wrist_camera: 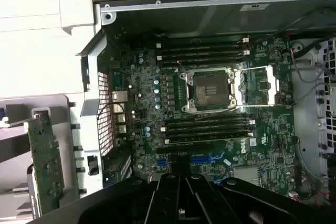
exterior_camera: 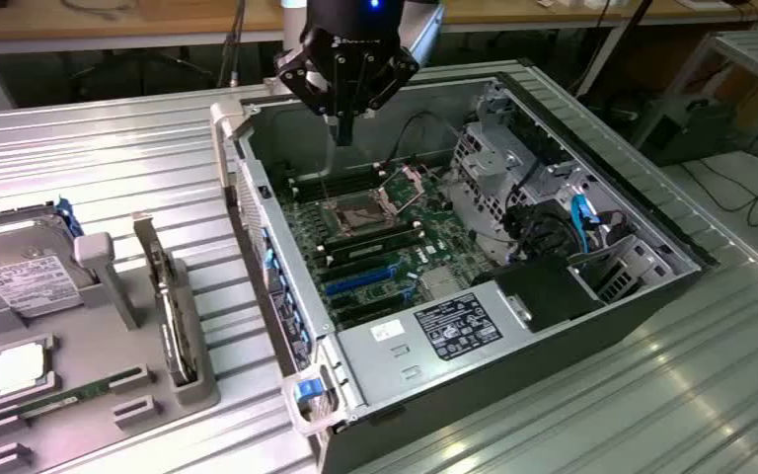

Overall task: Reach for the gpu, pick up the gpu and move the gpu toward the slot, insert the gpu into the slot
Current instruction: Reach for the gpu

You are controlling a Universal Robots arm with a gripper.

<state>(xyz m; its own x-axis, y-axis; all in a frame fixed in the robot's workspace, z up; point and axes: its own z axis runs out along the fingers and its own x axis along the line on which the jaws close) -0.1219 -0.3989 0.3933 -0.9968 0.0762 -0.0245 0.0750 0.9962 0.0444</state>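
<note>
Clenched on nothing, the gripper hangs over the motherboard inside the open computer case. The gpu stands in its grey holder, well apart, not yet picked; the blue slot is empty

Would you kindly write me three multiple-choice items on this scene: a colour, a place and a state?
1. What colour is the slot? A red B blue C white
2. Where is the gpu? A in the slot B in the hand C in the grey holder
3. How is the hand? A open B shut, empty C shut on the gpu
1 B, blue plastic on the motherboard; 2 C, upright beside the case; 3 B, closed above the case, holding nothing.
</note>
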